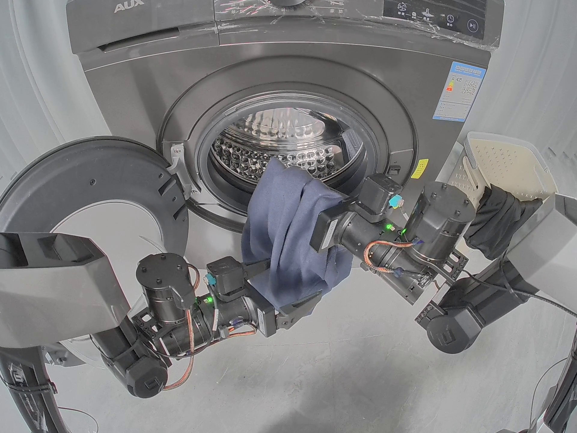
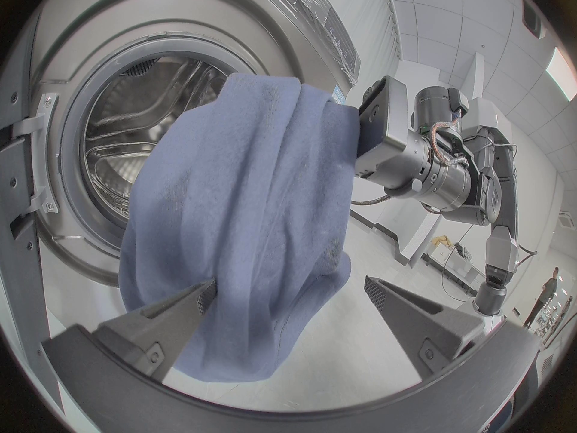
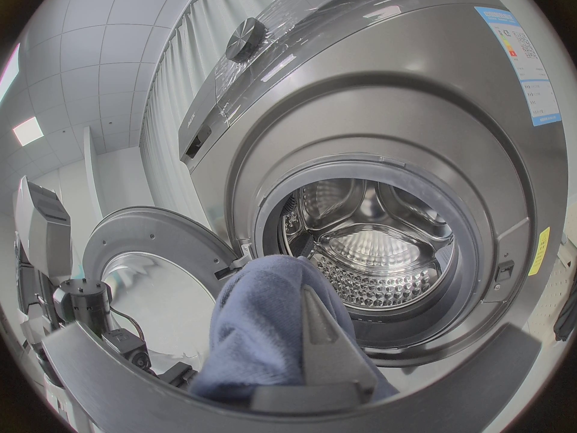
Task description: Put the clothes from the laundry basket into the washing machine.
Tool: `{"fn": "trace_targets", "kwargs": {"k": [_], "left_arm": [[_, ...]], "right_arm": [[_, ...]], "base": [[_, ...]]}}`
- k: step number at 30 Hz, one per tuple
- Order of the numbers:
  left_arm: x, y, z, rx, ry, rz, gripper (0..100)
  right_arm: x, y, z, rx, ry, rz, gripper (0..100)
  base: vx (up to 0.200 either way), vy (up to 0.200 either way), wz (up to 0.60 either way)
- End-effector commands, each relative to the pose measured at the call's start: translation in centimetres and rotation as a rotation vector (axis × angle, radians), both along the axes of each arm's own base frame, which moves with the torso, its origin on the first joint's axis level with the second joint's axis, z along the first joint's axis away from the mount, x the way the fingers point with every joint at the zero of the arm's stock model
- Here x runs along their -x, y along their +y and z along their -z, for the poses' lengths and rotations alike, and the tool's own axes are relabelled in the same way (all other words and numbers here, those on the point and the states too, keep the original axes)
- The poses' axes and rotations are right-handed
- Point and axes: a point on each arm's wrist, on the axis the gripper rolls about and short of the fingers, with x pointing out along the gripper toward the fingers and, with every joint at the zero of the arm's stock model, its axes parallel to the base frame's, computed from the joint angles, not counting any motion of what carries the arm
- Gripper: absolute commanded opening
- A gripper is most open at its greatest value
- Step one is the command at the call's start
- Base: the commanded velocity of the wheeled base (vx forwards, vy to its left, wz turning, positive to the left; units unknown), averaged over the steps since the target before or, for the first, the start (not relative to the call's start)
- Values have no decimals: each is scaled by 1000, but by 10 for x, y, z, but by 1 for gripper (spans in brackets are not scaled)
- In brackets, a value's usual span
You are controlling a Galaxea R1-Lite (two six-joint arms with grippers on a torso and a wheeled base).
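A blue garment (image 1: 288, 236) hangs in front of the washing machine's open drum (image 1: 282, 139), its top edge above the lower rim of the opening. My right gripper (image 1: 315, 211) is shut on the garment's upper right part, and its fingertips are buried in the fabric (image 3: 264, 326). My left gripper (image 2: 288, 293) is open low down, with the garment's lower end hanging between its fingers (image 2: 201, 296) and brushing one of them. The white laundry basket (image 1: 511, 163) stands at the right with a dark garment (image 1: 499, 218) draped over its edge.
The round door (image 1: 90, 187) is swung wide open to the left, close to my left arm. The steel drum (image 3: 372, 254) looks bare inside. Grey floor (image 1: 360, 362) lies below the machine front.
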Motion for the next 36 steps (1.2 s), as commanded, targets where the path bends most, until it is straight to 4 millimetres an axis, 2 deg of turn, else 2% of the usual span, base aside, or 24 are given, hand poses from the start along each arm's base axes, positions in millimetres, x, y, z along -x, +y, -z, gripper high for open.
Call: {"fn": "trace_targets", "kwargs": {"k": [1, 9, 19, 26, 36], "left_arm": [[-2, -4, -3, 11, -12, 6, 100], [-3, -11, -5, 29, -17, 22, 100], [-29, -15, 15, 45, 31, -36, 100], [-41, -20, 27, 43, 34, -82, 100], [-49, -25, 31, 46, 26, -108, 100]], "right_arm": [[-2, 1, 5, 9, 10, 1, 0], [-2, 2, 9, 17, 19, 1, 0], [13, 12, 13, 30, 36, -34, 0], [22, 15, 7, 22, 27, -57, 0], [26, 17, 5, 14, 24, -69, 0]], "base": [[0, 0, 0], [0, 0, 0], [0, 0, 0], [0, 0, 0], [0, 0, 0]]}}
